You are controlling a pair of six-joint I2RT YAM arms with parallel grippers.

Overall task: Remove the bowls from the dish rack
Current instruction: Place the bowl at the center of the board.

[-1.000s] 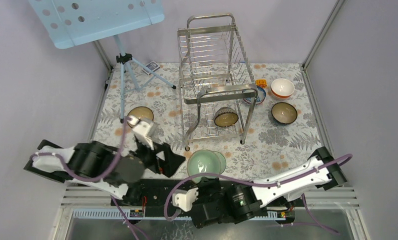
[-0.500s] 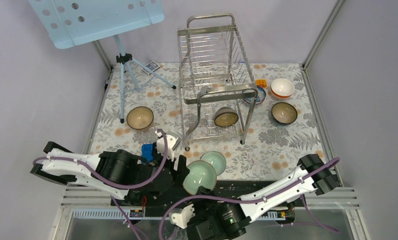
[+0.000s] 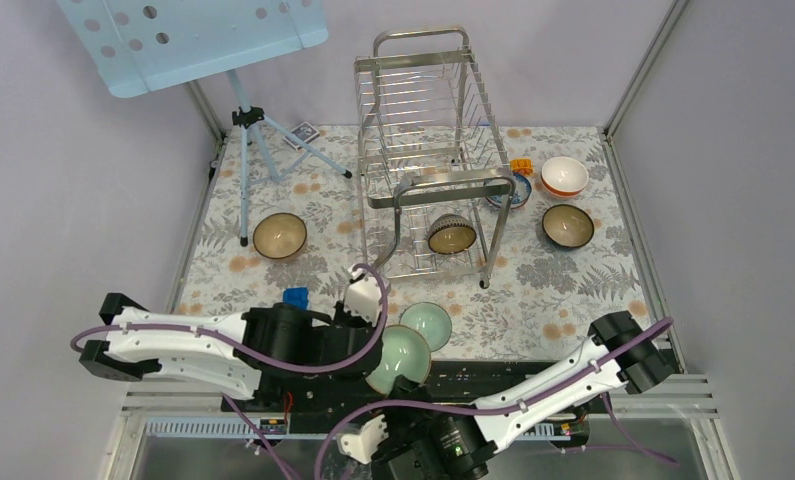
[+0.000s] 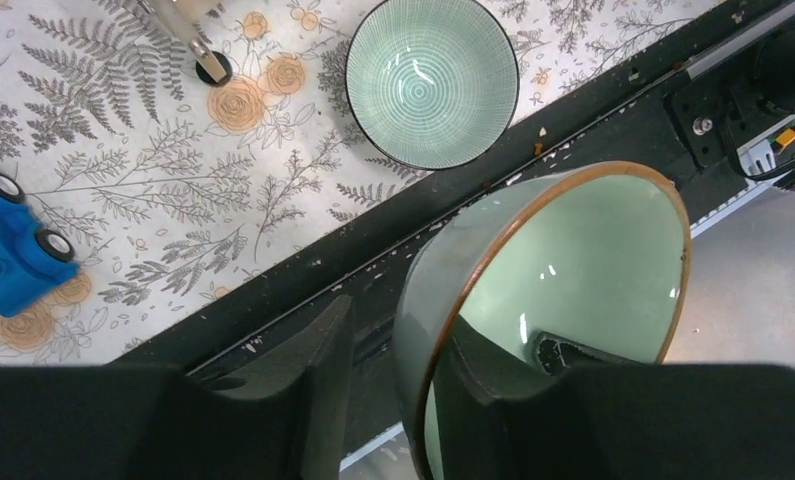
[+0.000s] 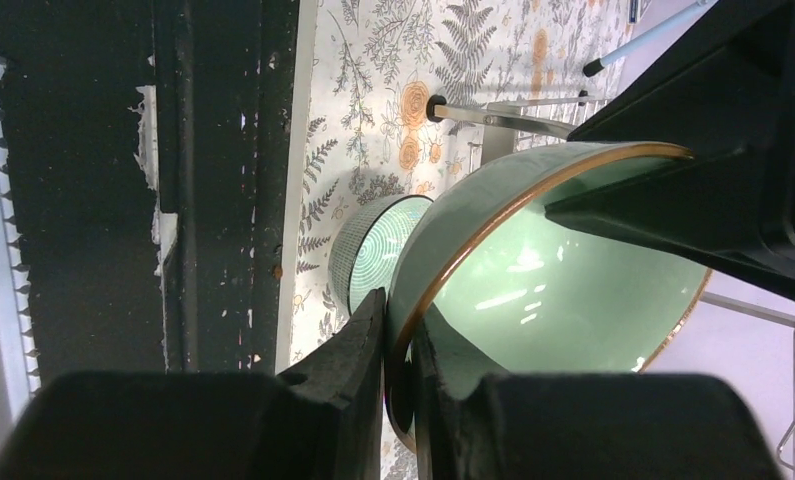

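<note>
My right gripper (image 5: pixel 398 320) is shut on the rim of a pale green bowl (image 3: pixel 398 358) with a brown edge, holding it tilted above the table's near edge. My left gripper (image 4: pixel 398 340) straddles the same bowl's (image 4: pixel 573 260) rim. One finger is inside, and the outer finger (image 4: pixel 323 350) stands a little off the wall. A second, ribbed pale green bowl (image 3: pixel 428 322) sits on the mat beside it. The steel dish rack (image 3: pixel 428 130) holds one patterned bowl (image 3: pixel 452 235) on its lower tier. A brown bowl (image 3: pixel 279 236) lies to the left of the rack.
An orange-white bowl (image 3: pixel 564 176), a dark bowl (image 3: pixel 567 226) and a blue-white bowl (image 3: pixel 510 192) sit right of the rack. A blue toy car (image 3: pixel 295 298) lies by my left arm. A pale blue perforated stand (image 3: pixel 193 40) on a tripod fills the back left.
My left arm came down to the held pale green bowl, its jaws narrowing around the rim. My right gripper drew the bowl back toward the near edge.
</note>
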